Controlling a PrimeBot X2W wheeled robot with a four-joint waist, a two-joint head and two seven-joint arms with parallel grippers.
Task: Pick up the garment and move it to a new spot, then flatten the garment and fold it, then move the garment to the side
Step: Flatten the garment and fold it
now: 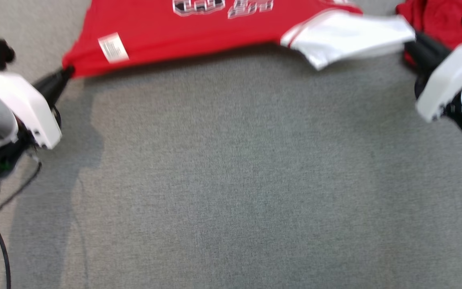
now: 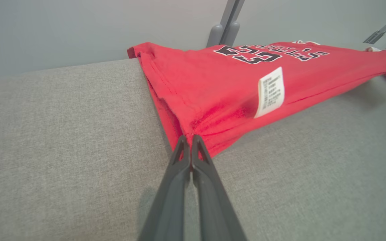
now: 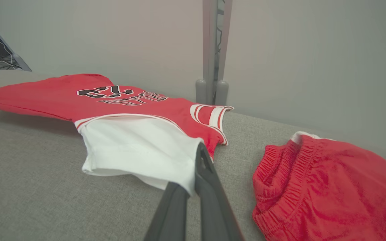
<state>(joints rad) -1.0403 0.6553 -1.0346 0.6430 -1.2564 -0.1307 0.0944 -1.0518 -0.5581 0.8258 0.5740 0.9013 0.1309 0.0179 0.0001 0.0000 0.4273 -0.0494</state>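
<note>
Across the grey fabric worktop (image 1: 231, 180) we see the red jersey (image 1: 199, 36) stretched between our two tools on the far side. Our left tool (image 2: 190, 138) is clamped on its red hem corner, and our right tool (image 3: 199, 152) is clamped on its white fold. Red shorts (image 3: 330, 187) lie near the right tool.

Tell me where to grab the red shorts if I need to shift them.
Take the shorts by the gathered elastic waistband: it's a thick raised ridge facing the jersey. Come in from that side, low over the grey surface. The right end effector sits nearest, but it's shut on the jersey's white sleeve.
</note>
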